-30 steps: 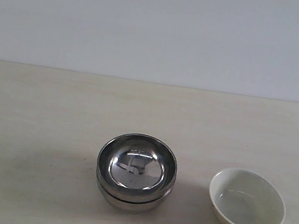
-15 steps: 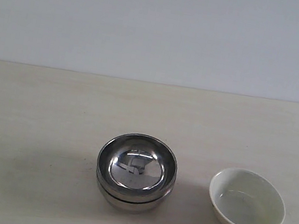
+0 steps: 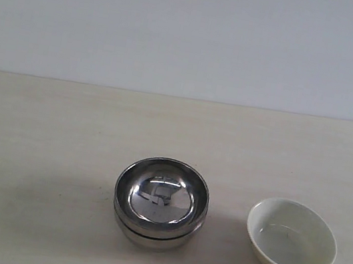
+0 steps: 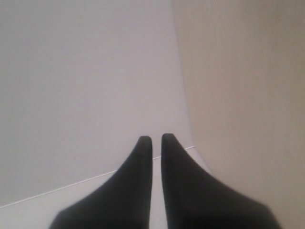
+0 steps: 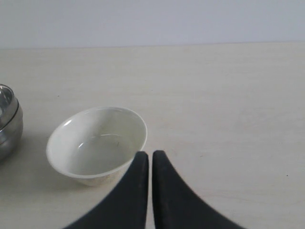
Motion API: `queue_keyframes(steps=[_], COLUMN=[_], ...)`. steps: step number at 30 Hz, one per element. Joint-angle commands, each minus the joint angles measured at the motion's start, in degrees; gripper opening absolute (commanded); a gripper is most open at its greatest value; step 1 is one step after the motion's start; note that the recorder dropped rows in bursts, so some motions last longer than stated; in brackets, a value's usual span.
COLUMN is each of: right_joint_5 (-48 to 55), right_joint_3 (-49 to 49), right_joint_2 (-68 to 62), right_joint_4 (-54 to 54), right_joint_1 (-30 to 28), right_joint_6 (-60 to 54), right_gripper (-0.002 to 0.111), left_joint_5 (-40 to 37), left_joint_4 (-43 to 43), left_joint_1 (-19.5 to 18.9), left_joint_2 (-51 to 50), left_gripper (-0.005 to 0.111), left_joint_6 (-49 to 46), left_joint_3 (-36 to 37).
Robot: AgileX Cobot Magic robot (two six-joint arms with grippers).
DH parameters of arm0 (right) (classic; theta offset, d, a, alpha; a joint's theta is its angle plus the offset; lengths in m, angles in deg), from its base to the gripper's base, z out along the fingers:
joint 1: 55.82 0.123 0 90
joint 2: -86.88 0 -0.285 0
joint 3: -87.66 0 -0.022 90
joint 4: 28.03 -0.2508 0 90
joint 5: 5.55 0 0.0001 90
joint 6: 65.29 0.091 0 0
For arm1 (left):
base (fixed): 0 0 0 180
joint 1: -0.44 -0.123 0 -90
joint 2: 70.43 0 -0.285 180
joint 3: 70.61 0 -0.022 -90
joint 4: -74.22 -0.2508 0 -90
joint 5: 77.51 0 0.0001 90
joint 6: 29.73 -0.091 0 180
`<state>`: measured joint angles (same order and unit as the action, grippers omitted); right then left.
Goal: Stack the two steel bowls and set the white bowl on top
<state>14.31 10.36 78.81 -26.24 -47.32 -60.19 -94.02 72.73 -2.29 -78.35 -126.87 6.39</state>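
1. Nothing moves: the two steel bowls (image 3: 161,200) sit nested on the bench (image 3: 38,149), the white bowl (image 3: 292,237) apart on their right.
2. The left hand (image 4: 152,139) and right hand (image 5: 150,155) are pressed together, empty; only the white bowl remains to be placed.

The steel bowls (image 3: 161,197) are polished metal, smooth and mirror-shiny, with reflections inside the upper one. The white bowl (image 3: 291,236) is glossy and smooth, cream-white, like glazed ceramic or hard plastic. The table (image 3: 40,136) is pale, matt, with a faint wood grain. The wall (image 3: 180,31) is plain and matt. The left gripper (image 4: 152,139) and the right gripper (image 5: 150,155) are smooth matt black.
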Motion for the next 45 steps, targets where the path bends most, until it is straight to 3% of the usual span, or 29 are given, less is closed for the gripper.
queue_keyframes(steps=[1,10,12,17,22,24,45], right_joint_5=[-0.3,-0.3,-0.3,-0.3,-0.3,-0.3,-0.3], right_joint_3=[0.1,0.1,0.1,0.1,0.1,0.1,0.1], right_joint_2=[0.3,0.3,0.3,0.3,0.3,0.3,0.3], right_joint_4=[0.3,0.3,0.3,0.3,0.3,0.3,0.3], right_joint_1=[0.1,0.1,0.1,0.1,0.1,0.1,0.1], right_joint_6=[0.1,0.1,0.1,0.1,0.1,0.1,0.1], right_gripper=[0.0,0.0,0.0,0.0,0.0,0.0,0.0], left_joint_5=[-0.2,-1.1,-1.0,-0.7,-0.9,-0.9,-1.1], left_joint_4=[0.8,0.8,0.8,4.0,5.5,5.5,5.5], left_joint_1=[-0.2,-0.2,-0.2,-0.2,-0.2,-0.2,-0.2], left_joint_2=[0.1,0.1,0.1,0.1,0.1,0.1,0.1], left_gripper=[0.004,0.004,0.004,0.004,0.004,0.004,0.004], left_joint_6=[0.1,0.5,4.8,37.3,81.7,89.6,89.7], left_joint_3=[0.2,0.2,0.2,0.2,0.2,0.2,0.2])
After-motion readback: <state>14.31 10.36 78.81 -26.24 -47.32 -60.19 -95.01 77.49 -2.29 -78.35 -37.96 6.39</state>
